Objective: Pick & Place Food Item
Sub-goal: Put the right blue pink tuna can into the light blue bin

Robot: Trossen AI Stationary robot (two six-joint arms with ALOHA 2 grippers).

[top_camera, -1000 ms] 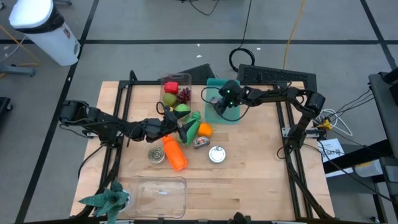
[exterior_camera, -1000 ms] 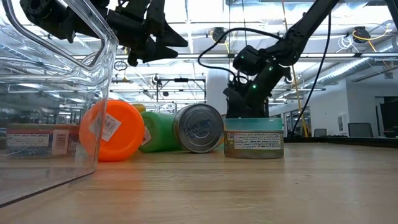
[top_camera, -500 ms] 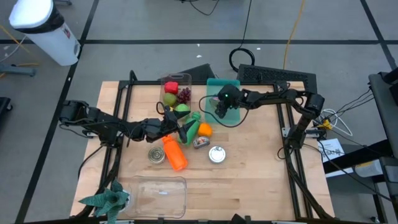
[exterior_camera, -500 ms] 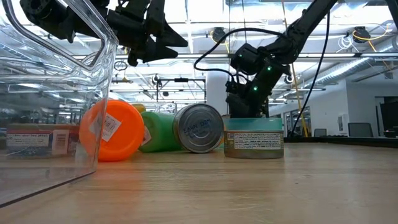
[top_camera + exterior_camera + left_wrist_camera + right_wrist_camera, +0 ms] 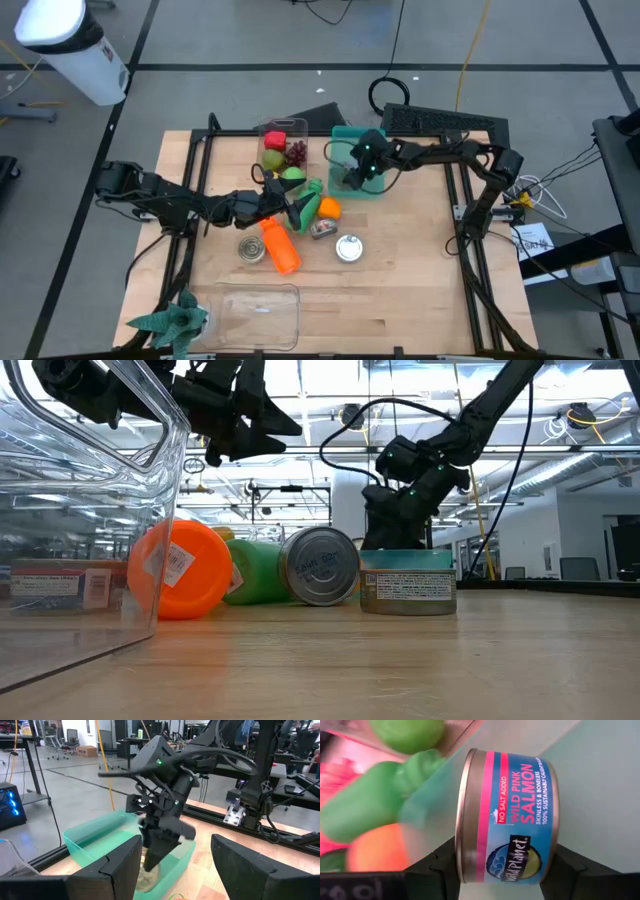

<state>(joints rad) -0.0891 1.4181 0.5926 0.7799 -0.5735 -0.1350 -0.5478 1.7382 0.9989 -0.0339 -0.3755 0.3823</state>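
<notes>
1. High view: from up top I can't really make out the right gripper [image 5: 352, 178] fingers; they're a dark lump reaching down into the teal bin [image 5: 348, 142] at the back of the table [image 5: 420, 280]. The can it's carrying is hidden under the wrist from here. The left gripper [image 5: 296, 208] hangs mid-table over the green bottle [image 5: 310, 197], with the orange bottle [image 5: 280, 246] just in front and the clear tub [image 5: 256, 312] near the front edge, half see-through.

2. Low view: the clear tub wall [image 5: 95, 510] blocks most of the left side, so things behind it look warped. The right gripper [image 5: 395, 530] dips behind a teal-labelled can [image 5: 408, 582], and I can't see what it's pinching. The left gripper [image 5: 250, 422] floats above the orange bottle [image 5: 180, 570], well clear of it.

3. Left wrist view: my own fingers [image 5: 120, 865] stand spread wide, nothing between them. Past them, the right gripper [image 5: 157, 850] points down inside the teal bin [image 5: 90, 840]; its load is a blurry pale shape, hard to read.

4. Right wrist view: this one settles it. The salmon can [image 5: 507, 817] sits on its side, clamped between the two dark fingers [image 5: 437, 870], filling the frame. The pale teal bin floor [image 5: 600, 780] is right behind it; green and orange blobs beyond the wall are too smeared to name.
</notes>
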